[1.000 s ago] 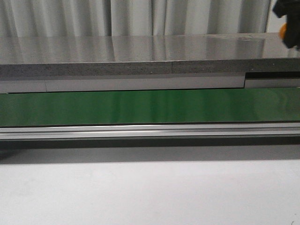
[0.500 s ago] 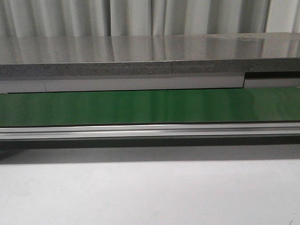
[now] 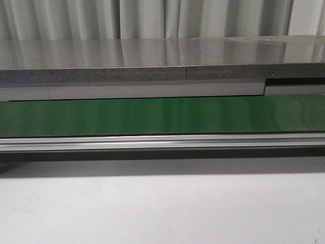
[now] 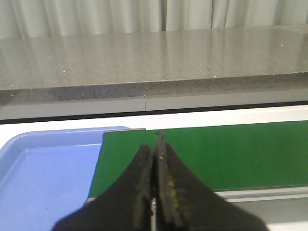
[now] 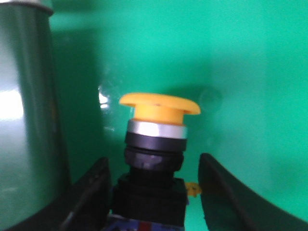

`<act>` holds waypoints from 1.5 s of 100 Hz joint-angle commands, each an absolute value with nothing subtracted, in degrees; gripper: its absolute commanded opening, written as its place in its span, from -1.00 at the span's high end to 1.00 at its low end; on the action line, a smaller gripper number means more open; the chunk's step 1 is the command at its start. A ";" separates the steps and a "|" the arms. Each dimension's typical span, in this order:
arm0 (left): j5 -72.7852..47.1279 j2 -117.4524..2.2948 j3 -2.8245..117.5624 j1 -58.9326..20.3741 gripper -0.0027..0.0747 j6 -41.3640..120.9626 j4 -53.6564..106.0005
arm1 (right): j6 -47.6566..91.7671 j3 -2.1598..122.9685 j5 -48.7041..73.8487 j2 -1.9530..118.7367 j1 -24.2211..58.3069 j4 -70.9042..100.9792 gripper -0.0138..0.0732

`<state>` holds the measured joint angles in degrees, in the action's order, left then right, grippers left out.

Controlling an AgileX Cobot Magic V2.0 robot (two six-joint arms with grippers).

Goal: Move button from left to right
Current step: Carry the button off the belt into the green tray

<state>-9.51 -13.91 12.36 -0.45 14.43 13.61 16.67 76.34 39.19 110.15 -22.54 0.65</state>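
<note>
The button (image 5: 156, 139) shows only in the right wrist view: a round yellow-orange cap, a silver ring and a black boxy body with blue and red marks. It is held just over a bright green surface (image 5: 240, 62). My right gripper (image 5: 155, 161) is closed on the button, one finger on each side of the black body. My left gripper (image 4: 156, 144) is shut and empty above the end of the green belt (image 4: 231, 149). Neither gripper shows in the front view.
A blue tray (image 4: 43, 178) lies beside the belt's end. The green belt (image 3: 162, 116) with its metal rail runs across the front view, with a grey stone counter (image 3: 152, 56) and curtains behind. A dull rounded wall (image 5: 24, 120) stands close beside the button.
Earlier the right gripper with the orange button showed at the front view's top right edge. It has since left that view.
</note>
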 commanded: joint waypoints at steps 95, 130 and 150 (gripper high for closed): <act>-4.77 -14.40 14.03 -0.58 0.98 14.55 14.07 | 14.68 78.26 33.97 98.96 -21.21 5.85 -0.52; -4.77 -14.40 14.03 -0.58 0.98 14.55 14.07 | 14.68 73.13 26.97 82.79 -10.88 9.80 -0.52; -4.77 -14.40 14.03 -0.58 0.98 14.55 14.07 | 14.68 61.19 19.24 70.43 -3.52 10.05 -0.52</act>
<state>-9.51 -13.91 12.36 -0.45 14.43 13.61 14.73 64.96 26.52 77.39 -6.11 9.18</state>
